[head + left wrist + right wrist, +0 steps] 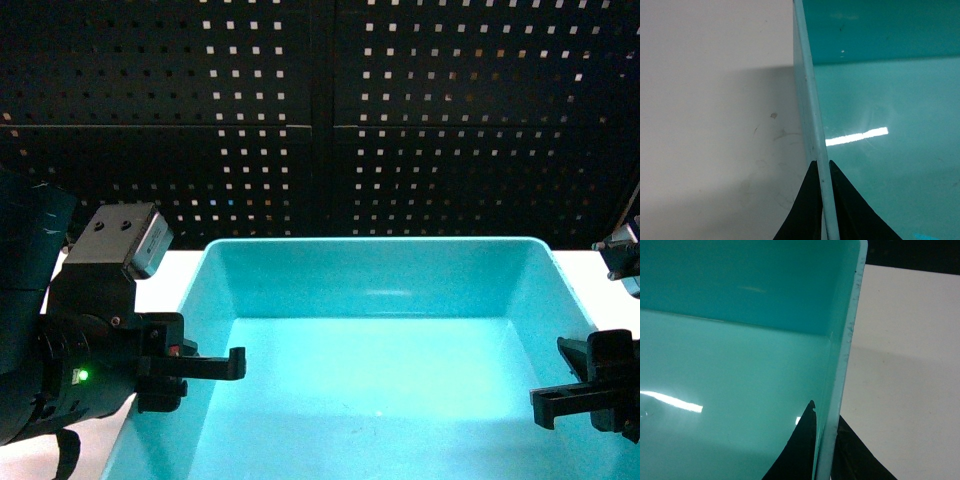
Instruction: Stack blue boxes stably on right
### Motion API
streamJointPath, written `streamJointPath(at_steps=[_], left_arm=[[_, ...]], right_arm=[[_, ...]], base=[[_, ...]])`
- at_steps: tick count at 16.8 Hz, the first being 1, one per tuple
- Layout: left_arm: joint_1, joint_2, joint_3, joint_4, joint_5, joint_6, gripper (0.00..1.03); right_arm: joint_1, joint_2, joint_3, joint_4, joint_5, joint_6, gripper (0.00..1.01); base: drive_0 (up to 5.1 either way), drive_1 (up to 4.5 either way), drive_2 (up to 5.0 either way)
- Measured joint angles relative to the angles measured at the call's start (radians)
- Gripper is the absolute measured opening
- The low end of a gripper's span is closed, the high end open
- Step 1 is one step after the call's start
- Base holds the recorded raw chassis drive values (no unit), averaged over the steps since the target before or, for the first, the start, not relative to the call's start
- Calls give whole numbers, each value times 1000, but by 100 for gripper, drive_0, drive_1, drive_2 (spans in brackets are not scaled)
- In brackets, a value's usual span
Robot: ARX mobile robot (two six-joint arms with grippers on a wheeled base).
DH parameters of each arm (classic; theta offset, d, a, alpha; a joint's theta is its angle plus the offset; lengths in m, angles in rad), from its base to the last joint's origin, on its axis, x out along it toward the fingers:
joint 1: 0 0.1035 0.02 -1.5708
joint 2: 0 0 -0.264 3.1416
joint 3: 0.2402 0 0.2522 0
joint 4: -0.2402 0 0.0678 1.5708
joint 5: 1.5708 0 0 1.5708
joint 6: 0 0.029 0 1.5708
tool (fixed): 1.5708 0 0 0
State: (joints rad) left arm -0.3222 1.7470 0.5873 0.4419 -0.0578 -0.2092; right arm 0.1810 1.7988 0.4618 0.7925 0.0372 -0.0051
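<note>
Nearest in the head view, the left gripper (205, 365) reaches in from the left edge with a black finger lying over the left wall of the blue box (380, 300). A small green light glows on the arm's body behind it, and a grey camera block (125, 238) sits on top of the arm. The left wrist view shows the grasp closely: two black fingertips (812, 200) sit one on each side of the thin left wall, pressed against it, so the left gripper (824, 200) is clenched on the blue box (890, 125).

On the opposite side, the right gripper (585, 385) comes in from the right edge at about the same depth. In the right wrist view its dark fingertips (800, 450) straddle the right wall, one inside and one outside, tight on the rim, so the right gripper (826, 450) is likewise grasping the blue box (740, 365).

The box is a wide, shallow turquoise tub with sloping plain walls and a glossy floor that shows bright streaks of reflected light. It fills the middle of the head view, held between the two arms, above a white table (175, 265) whose surface shows beside both walls. I cannot tell whether its base touches the table.

Farthest back stands a black perforated panel (320, 110), spanning the full width behind the table.
</note>
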Motion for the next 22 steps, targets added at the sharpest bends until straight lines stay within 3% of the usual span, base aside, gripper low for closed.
streamJointPath(at_steps=[5,10,16,22], left_arm=[[3,-147,-10,-66,4,15,2],[2,-363,35,-137,-6,52,2],[-9,-604,123,-220,-2,56,2],[-9,-632,112,-193,-1,60,2]], right_arm=[[-15,-154,40,-98,-34,0,7],[-28,-338,146,-211,-60,-3,7],[-58,-544,303,-318,-106,18,7],[-57,-576,311,-322,-99,20,7]], base=[[0,0,0],[0,0,0],[0,0,0],[0,0,0]])
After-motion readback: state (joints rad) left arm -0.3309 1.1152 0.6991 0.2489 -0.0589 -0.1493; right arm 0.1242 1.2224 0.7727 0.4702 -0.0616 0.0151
